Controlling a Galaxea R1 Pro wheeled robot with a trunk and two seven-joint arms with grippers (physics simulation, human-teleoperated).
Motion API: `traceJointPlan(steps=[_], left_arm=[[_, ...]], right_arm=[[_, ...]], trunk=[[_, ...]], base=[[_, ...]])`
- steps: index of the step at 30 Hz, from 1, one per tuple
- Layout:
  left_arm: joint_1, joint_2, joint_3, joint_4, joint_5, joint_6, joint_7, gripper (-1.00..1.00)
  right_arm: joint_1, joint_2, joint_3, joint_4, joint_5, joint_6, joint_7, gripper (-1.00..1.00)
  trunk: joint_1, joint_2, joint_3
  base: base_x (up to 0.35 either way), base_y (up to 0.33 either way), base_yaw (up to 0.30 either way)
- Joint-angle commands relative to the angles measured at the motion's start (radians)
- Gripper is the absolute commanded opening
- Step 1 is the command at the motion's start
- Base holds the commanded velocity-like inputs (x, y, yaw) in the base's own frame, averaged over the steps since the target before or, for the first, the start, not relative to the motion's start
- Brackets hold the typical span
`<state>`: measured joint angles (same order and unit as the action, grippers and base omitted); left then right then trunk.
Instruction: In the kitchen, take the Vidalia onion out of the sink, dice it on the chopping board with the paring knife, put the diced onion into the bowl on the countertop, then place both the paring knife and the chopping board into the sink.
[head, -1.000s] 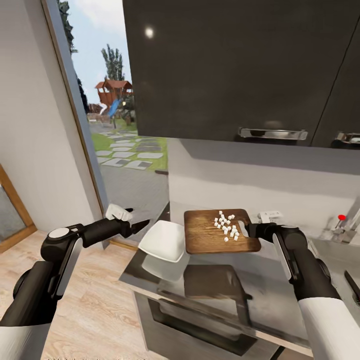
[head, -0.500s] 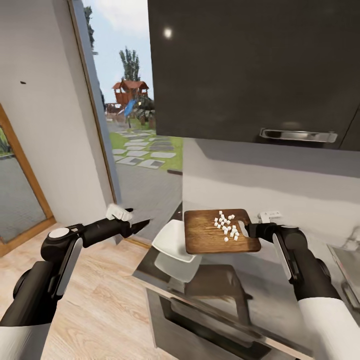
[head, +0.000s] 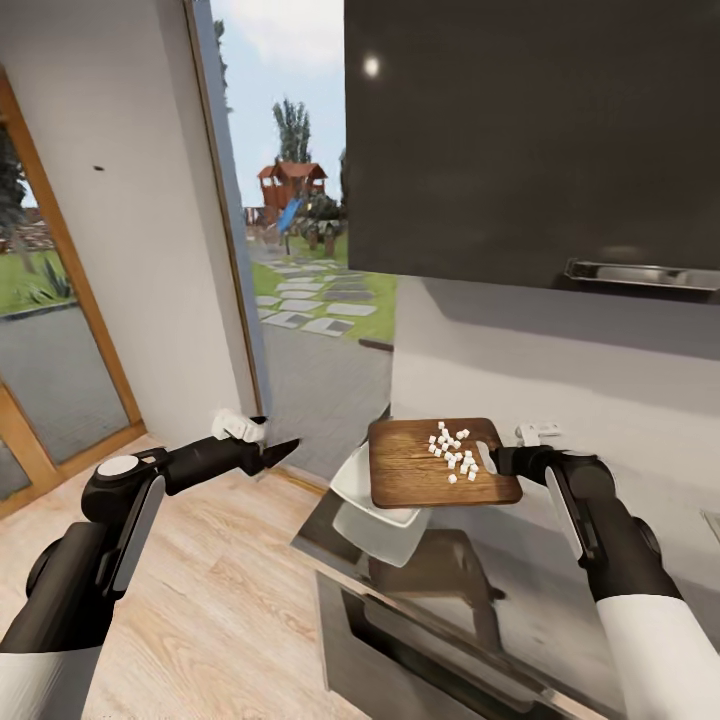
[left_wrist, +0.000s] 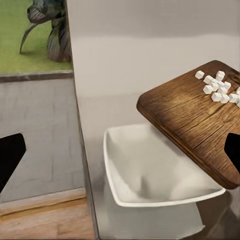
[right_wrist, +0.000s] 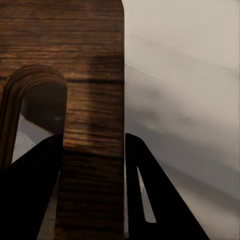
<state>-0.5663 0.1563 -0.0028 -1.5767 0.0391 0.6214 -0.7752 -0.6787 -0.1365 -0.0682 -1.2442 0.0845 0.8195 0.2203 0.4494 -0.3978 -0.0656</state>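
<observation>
My right end effector clamps the dark brown wooden chopping board carrying white onion dice. The board's free end overhangs the shallow white bowl at the glossy grey desk's left end. My left end effector sits beyond that end; it is open and empty.

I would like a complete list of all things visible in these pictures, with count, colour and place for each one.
chopping board: one, dark brown wood, held level above the countertop, its near edge overlapping the bowl
diced onion pieces: a cluster of many, white, on the board near the handle end
bowl: one, white, on the countertop's end, partly under the board
countertop: one, glossy grey, below the board
upper cabinet: dark, glossy, above the counter, with a chrome handle
doorway: open to a garden with a red playhouse
floor: light wood planks
left gripper: black, beside the bowl, empty
right gripper: black, clamped on the board's handle end
</observation>
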Motion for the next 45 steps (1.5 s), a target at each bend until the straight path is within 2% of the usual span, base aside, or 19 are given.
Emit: traceJointPlan(steps=[1, 13, 45], left_arm=[[-0.001, 0.000, 0.000, 0.000, 0.004, 0.007, -0.001, 1.00], [-0.001, 0.000, 0.000, 0.000, 0.004, 0.007, -0.001, 1.00], [-0.001, 0.000, -0.003, 0.000, 0.004, 0.007, -0.001, 1.00]], right_arm=[[-0.001, 0.000, -0.001, -0.001, 0.008, 0.004, 0.008, -1.00], [-0.001, 0.000, -0.001, -0.001, 0.008, 0.004, 0.008, -1.00], [-0.001, 0.001, -0.001, -0.001, 0.008, 0.002, 0.008, -1.00]], trunk=[[0.001, -0.002, -0.002], [0.001, -0.002, -0.002], [0.001, -0.002, -0.002]], base=[[0.000, 0.000, 0.190], [0.000, 0.000, 0.166], [0.032, 0.000, 0.001]])
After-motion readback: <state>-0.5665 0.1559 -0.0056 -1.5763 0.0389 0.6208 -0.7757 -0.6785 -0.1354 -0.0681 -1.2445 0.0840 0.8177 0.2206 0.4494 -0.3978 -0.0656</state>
